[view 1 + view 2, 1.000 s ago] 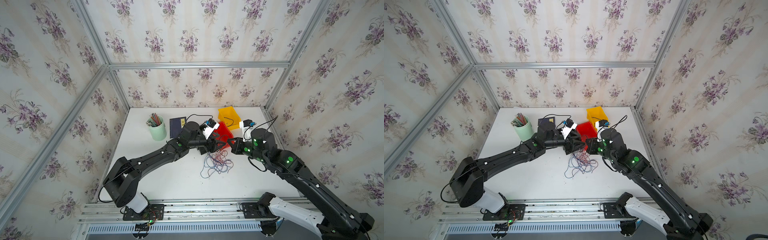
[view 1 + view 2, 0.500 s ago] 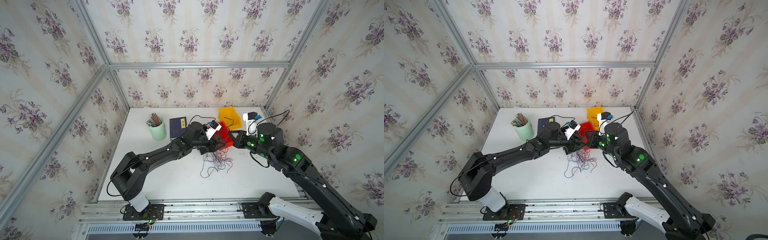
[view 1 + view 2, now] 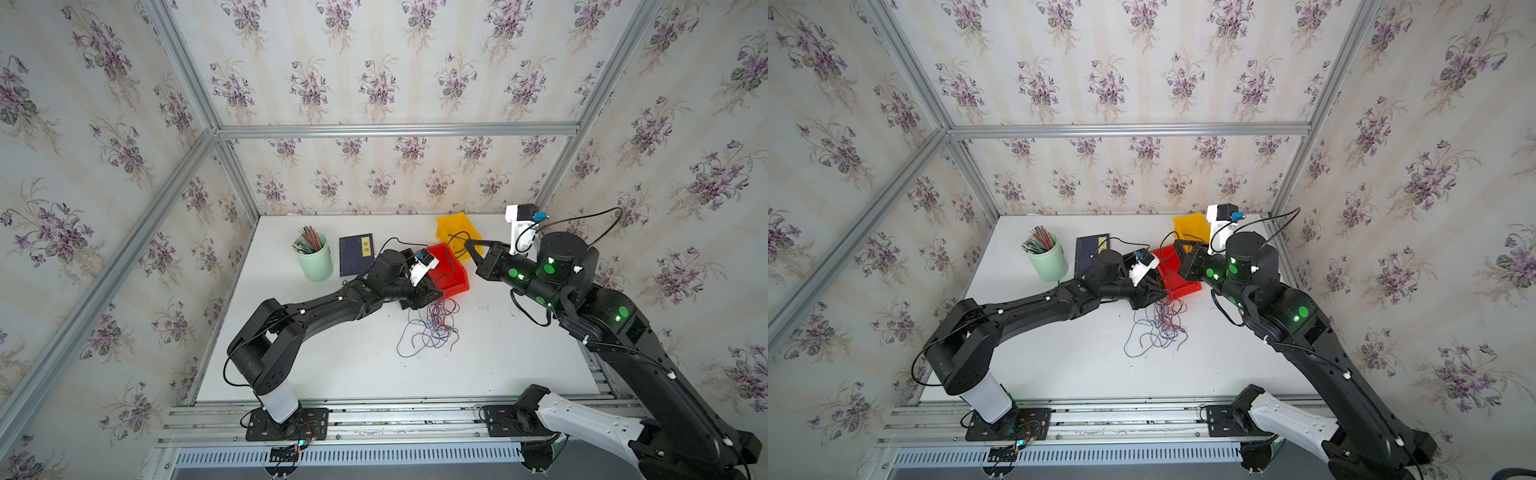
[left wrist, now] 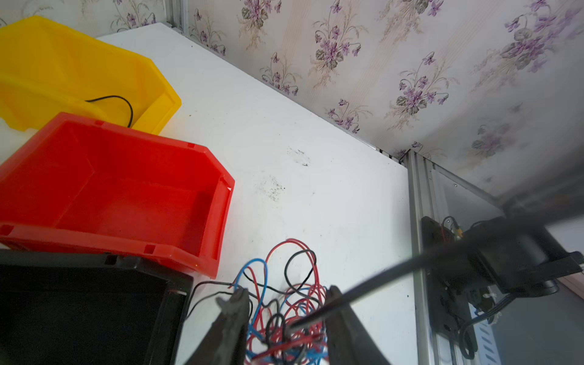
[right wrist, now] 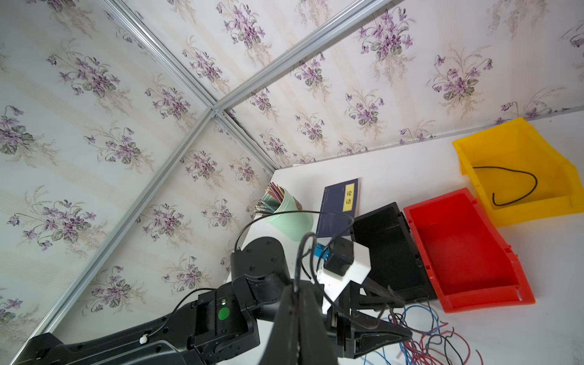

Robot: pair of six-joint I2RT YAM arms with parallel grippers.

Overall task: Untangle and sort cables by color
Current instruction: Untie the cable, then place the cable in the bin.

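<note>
Right gripper (image 3: 467, 243) is clamped on a black strand (image 4: 395, 273) and raised near the front of the yellow bin (image 3: 446, 226). The strand hangs slack from it back down into the cables (image 3: 432, 328), a red, blue and black knot on the table (image 3: 332, 365) just in front of the red bin (image 3: 457, 283). Left gripper (image 4: 284, 303) sits low at the knot's bin-side end, jaws apart with several strands between them, gripping nothing that I can see.

I judge the step to be drawing this one strand free for the yellow bin, where another black cable (image 5: 531, 180) already lies. To do it well, I want the left jaws to pinch the red and blue bundle, not the slack line, and pin it to the table before I pull. Then I draw the right arm up and away slowly, along the strand's own line. If the whole knot lifts, I stop and regrip lower. The slack line seems to pass over the red bin, so I lift high enough not to drag it.
</note>
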